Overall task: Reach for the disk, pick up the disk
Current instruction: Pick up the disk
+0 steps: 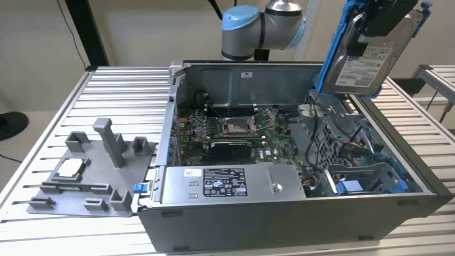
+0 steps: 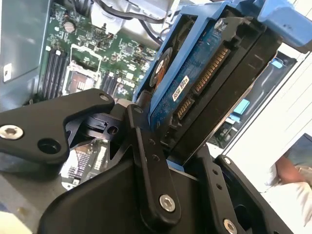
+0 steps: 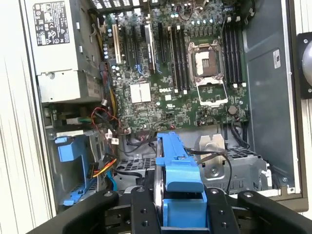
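Blue-railed disk [image 1: 370, 50] clamped in the pincer [image 2: 175, 141], lifted

The arm [image 1: 259, 26] is built of silver-grey tube sections with a light blue cap on its rounded joint. The tool [image 2: 161, 161] is matte black, made of flat angular link plates with rounded ends, pinned by silver hex-socket screws and dotted with small holes, as both wrist views show
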{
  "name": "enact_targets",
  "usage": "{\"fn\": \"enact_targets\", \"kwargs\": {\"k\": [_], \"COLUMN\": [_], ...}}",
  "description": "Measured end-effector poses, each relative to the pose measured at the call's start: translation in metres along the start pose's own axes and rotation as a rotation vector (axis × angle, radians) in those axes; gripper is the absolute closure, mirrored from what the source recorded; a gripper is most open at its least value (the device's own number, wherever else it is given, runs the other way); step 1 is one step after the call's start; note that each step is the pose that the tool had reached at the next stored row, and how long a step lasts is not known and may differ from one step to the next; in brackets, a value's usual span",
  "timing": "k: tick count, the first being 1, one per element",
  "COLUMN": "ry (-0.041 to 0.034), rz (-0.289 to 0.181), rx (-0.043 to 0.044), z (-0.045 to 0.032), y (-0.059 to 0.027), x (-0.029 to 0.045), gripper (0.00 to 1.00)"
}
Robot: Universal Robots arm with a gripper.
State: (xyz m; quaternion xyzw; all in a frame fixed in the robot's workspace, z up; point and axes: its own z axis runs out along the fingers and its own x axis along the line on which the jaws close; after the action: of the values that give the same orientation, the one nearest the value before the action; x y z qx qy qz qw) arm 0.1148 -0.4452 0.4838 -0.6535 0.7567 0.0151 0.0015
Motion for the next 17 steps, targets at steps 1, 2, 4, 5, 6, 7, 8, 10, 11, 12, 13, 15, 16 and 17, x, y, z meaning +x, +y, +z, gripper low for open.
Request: {"fn": "enact_targets", "kwargs": {"k": [1, 2, 4, 5, 6, 7, 8, 10, 11, 12, 13, 15, 16, 17], "ry": [0.0000, 0.0001, 0.0000, -0.0001, -0.0001, 0.0000, 0.0000, -0.0001, 0.0000, 0.0001, 0.0000, -0.0001, -0.0001, 0.0000], "rz": [0.000, 0.000, 0.000, 0.000, 0.000, 0.000, 0.000, 0.000, 0.000, 0.000, 0.000, 0.000, 0.000, 0.000], "rx": [-0.0001, -0.0002, -0.0002, -0.0002, -0.0002, -0.0002, -0.0002, -0.0002, -0.0002, -0.0002, -0.0002, -0.0002, -0.0003, -0.0002], "z": [0.0000, -0.0001, -0.0002, -0.0003, -0.0004, -0.0004, -0.0005, -0.0003, -0.0002, 0.0000, 0.0002, 0.0006, 0.0007, 0.0008], "y": [-0.0004, -0.0008, -0.0017, -0.0022, -0.0027, -0.0032, -0.0036, -0.0044, -0.0046, -0.0047, -0.0049, -0.0052, -0.0054, -0.0057], "x": [0.0022, 0.0048, 0.0107, 0.0143, 0.0177, 0.0211, 0.0244, 0.0299, 0.0321, 0.0343, 0.0366, 0.0414, 0.0439, 0.0463], "gripper": [1.00, 1.00, 1.00, 1.00, 1.00, 1.00, 1.00, 1.00, 1.00, 1.00, 1.00, 1.00, 1.00, 1.00]}}
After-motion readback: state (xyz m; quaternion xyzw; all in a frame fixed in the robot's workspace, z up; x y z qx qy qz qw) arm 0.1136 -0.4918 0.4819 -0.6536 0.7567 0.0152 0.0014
